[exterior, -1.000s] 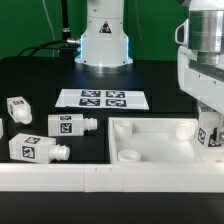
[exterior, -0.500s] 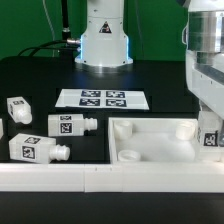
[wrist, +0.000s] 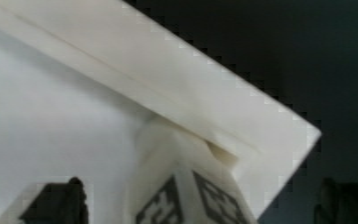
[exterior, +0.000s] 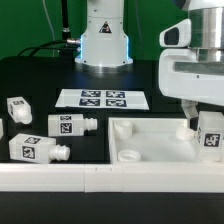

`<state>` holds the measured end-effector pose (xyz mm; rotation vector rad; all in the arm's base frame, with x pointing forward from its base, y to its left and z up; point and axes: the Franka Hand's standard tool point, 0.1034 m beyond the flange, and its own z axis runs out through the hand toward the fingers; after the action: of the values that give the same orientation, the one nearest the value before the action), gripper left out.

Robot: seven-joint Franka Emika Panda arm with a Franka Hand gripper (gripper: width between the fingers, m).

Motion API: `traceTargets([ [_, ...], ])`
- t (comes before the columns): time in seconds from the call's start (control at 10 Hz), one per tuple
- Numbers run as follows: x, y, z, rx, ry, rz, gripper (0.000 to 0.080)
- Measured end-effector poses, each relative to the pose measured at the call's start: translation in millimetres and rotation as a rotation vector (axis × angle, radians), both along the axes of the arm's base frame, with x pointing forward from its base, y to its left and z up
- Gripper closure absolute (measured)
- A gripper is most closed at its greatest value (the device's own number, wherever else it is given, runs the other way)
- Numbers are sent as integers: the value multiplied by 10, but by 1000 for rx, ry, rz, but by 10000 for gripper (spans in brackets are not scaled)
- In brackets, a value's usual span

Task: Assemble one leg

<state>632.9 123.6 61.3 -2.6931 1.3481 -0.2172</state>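
Note:
A white leg (exterior: 211,133) with marker tags stands upright in the corner of the flat white panel (exterior: 150,133) nearest the exterior view's right. My gripper (exterior: 203,110) hangs just above it, its fingers down either side of the leg's top. In the wrist view the leg (wrist: 194,190) rises between the two dark fingers (wrist: 55,203), with a gap on each side, so the jaws are open. The panel (wrist: 69,110) lies beneath. Three more legs (exterior: 70,124) (exterior: 38,148) (exterior: 17,108) lie loose on the black table at the exterior view's left.
The marker board (exterior: 102,98) lies behind the panel. The arm's white base (exterior: 105,40) stands at the back. A white rail (exterior: 60,178) runs along the front edge. Part of another leg (exterior: 2,130) shows at the exterior view's left edge.
My gripper has opened. The leg stays upright in the panel's corner, and more of its top now shows.

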Motion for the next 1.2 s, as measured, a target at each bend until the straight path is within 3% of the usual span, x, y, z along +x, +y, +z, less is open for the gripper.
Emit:
traceTargets([
  [0.1, 16, -23, 2, -15, -5, 78, 150],
  [0.3, 62, -28, 34, -127, -21, 490, 150],
  [0.4, 76, -43, 40, -162, -23, 653, 150],
  [0.6, 76, -51, 38, -163, -24, 656, 161],
  [0.7, 77, -55, 37, -163, -23, 656, 332],
  [0.8, 76, -54, 37, -157, -23, 629, 332],
  [0.9, 73, -69, 34, -147, -20, 567, 514],
  [1.2, 72, -85, 25, -101, -12, 308, 513],
])
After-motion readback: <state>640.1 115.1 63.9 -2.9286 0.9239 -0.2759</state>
